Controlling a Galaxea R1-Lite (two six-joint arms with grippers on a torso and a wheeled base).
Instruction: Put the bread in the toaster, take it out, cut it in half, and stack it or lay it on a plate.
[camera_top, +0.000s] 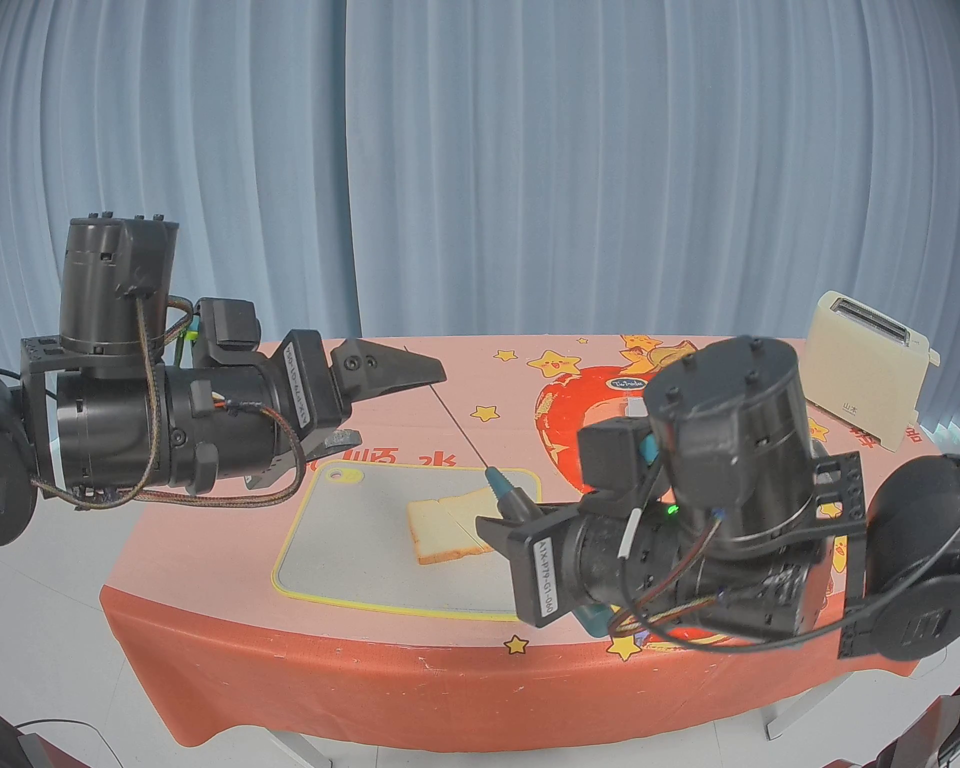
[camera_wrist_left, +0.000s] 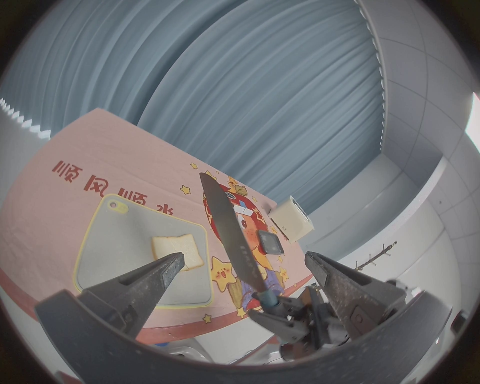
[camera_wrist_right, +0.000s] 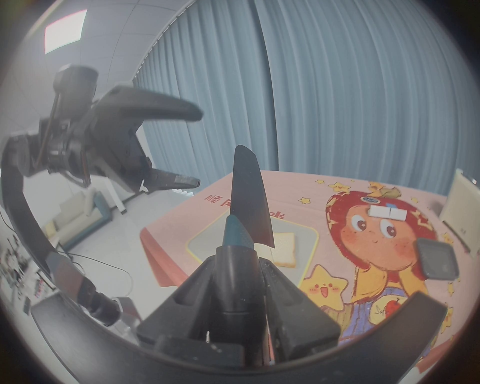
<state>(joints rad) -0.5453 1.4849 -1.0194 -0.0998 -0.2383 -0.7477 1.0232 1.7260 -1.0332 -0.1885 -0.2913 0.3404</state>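
Knife held over the slice: the right gripper (camera_top: 512, 528) is clamping its fingers tight around the teal handle of a knife (camera_wrist_right: 247, 200) and holding the blade raised and angled up over the table (camera_top: 200, 570). The tip is pointing toward the left gripper (camera_top: 395, 405), which is hanging high at the left with its fingers spread wide and nothing between them. The bread (camera_top: 447, 530) is lying flat on the grey cutting board (camera_top: 340, 540), toward the board's right side, just beside the knife hand. A faint line is crossing the slice, and that is a cut parting it in two. The toaster (camera_top: 865, 370) is standing at the table's far right, well apart from the board, with a dark square plate (camera_wrist_right: 437, 257) sitting near it on the board's side. The step in hand is judged to be taking the knife away. Doing it well is likely calling for keeping the blade clear of the bread and the left gripper so the halves stay where they are. The knife should then be laid down flat and clear of the board, not let go from a height. The free left gripper could be taking up one half of the bread, clear of the blade's path, with a light grip since a half is liable to slide or tear.
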